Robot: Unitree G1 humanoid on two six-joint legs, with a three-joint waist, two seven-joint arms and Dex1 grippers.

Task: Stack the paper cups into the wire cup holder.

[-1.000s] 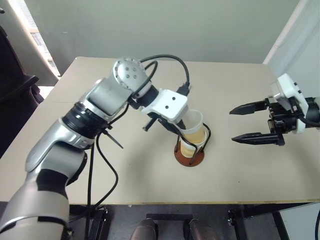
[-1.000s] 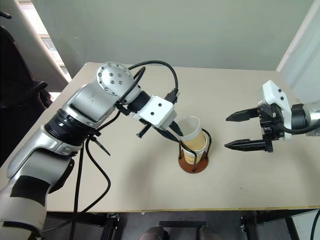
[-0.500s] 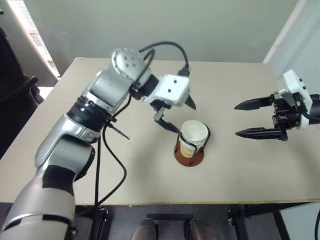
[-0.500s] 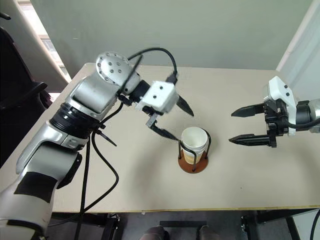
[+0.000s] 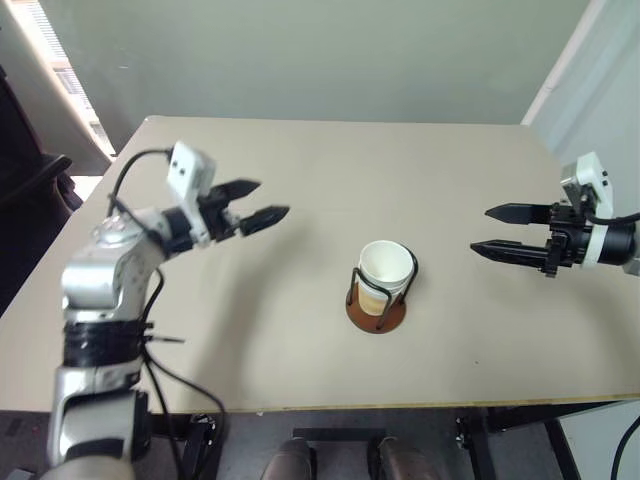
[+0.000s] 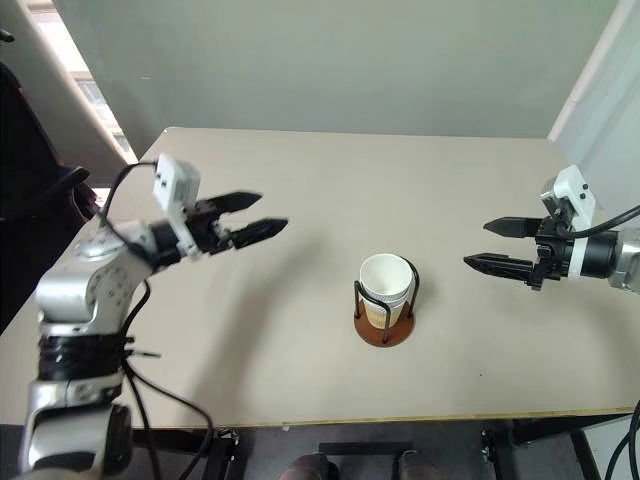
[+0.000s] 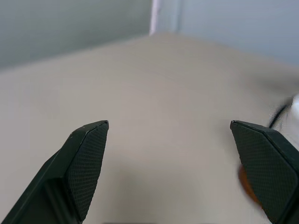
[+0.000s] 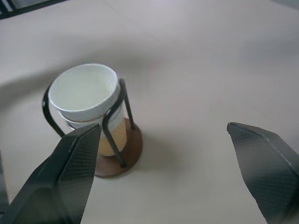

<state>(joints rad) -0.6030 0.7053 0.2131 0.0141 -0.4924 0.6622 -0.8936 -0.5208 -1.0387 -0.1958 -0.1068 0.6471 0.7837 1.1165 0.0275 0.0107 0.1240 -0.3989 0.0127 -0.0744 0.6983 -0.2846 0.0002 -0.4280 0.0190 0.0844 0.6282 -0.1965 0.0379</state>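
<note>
Tan paper cups (image 8: 86, 105), 2 nested upright inside 1 wire cup holder (image 8: 114, 156) near desk (image 6: 300, 380) centre. Left pincer (image 6: 255, 215) level over desk's left part, well apart from holder, fingers spread, empty. Right pincer (image 6: 490, 245) opposite, pointing toward holder, fingers likewise spread, empty.

White-rimmed tan cups (image 6: 386, 285), red-brown holder base (image 6: 385, 331), beige table (image 6: 300, 330).

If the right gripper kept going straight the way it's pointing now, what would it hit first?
Most likely the paper cups stacked in the wire cup holder: the open right gripper points across the table toward them, nothing between. Its height over the table is unclear, so it might pass above them.
</note>
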